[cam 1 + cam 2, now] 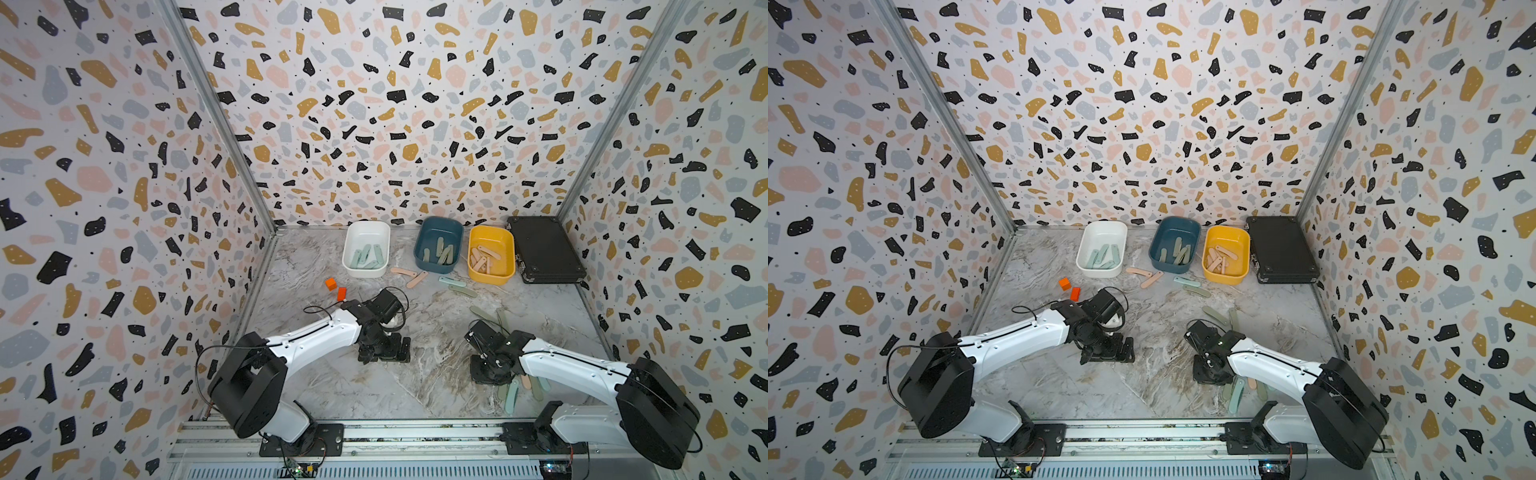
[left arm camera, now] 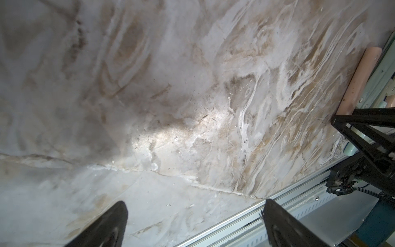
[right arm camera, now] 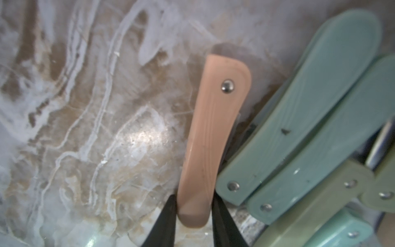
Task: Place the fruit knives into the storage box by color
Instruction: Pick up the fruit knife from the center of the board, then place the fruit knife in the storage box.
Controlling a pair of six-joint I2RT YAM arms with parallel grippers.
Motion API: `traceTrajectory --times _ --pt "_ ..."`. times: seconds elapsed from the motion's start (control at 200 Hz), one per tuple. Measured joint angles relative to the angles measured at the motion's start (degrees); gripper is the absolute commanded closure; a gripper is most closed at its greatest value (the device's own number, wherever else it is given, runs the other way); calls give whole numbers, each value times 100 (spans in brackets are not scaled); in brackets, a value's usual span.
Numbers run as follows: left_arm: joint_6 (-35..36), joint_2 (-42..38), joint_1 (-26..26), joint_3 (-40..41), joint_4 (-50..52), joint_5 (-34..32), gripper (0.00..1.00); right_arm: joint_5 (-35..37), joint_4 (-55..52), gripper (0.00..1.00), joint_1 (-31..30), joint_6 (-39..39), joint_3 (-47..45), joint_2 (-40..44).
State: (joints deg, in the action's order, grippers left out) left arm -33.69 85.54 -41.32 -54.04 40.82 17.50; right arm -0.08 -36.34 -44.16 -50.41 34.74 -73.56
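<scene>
Near the front edge of the table (image 1: 332, 386), toward its right corner, a peach-pink knife (image 3: 213, 139) lies in a small cluster under the right arm. The right wrist view shows the right gripper (image 3: 193, 202) with its dark fingers (image 3: 165, 220) drawn in narrow against both long edges of the knife's rounded end, a pinch at the tip rather than at the middle. Whether the knife has left the surface cannot be told. Just beside it two mint-blue knives (image 3: 310, 111) overlap, with a sage green knife (image 3: 310, 203) touching them, and one finger stands in the gap next to the nearest mint one. Recommended: raise straight up before any sideways travel, so the neighbours are not dragged. An end hold may let the knife swing, so carry it slowly and level. The destination is judged to be the yellow tub (image 1: 490, 279) at the back edge, beside the black case (image 1: 540, 249) in the back right corner, since it holds peach-pink knives. The teal tub (image 1: 434, 268) holds sage ones and the white tub (image 1: 365, 272) mint ones. Release low over the tub's middle. The left gripper (image 2: 194, 205) stands wide and empty over bare table near the middle, clear of that route.
</scene>
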Motion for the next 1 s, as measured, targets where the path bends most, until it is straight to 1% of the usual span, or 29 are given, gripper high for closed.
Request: traceTrajectory --times 0.085,0.195,0.35,0.446,0.556,0.726,0.831,0.921,1.001 --pt "2 52 0 0 -7 0 1 76 -2 79 0 59 107 -140" --pt "2 79 0 0 -13 0 1 142 -4 81 0 133 203 -262" --pt "7 120 0 -50 -9 -20 1 186 -72 82 37 308 378 -378" --pt "37 236 11 -282 44 -44 1 175 -190 82 238 535 715 -428" --pt "114 455 48 -743 70 -48 1 164 -337 82 708 942 1364 -525" --pt "247 881 149 -1480 142 -39 1 109 -505 83 1781 1740 2627 -1003" --pt "339 1217 216 -1919 227 -42 1 66 -575 83 2382 2201 3554 -1593" --pt "413 1464 249 -2192 299 -26 1 -20 -575 84 2739 2514 4312 -2177" --pt "439 1561 267 -2267 280 -31 1 -175 -590 83 2994 2802 4968 -2785"
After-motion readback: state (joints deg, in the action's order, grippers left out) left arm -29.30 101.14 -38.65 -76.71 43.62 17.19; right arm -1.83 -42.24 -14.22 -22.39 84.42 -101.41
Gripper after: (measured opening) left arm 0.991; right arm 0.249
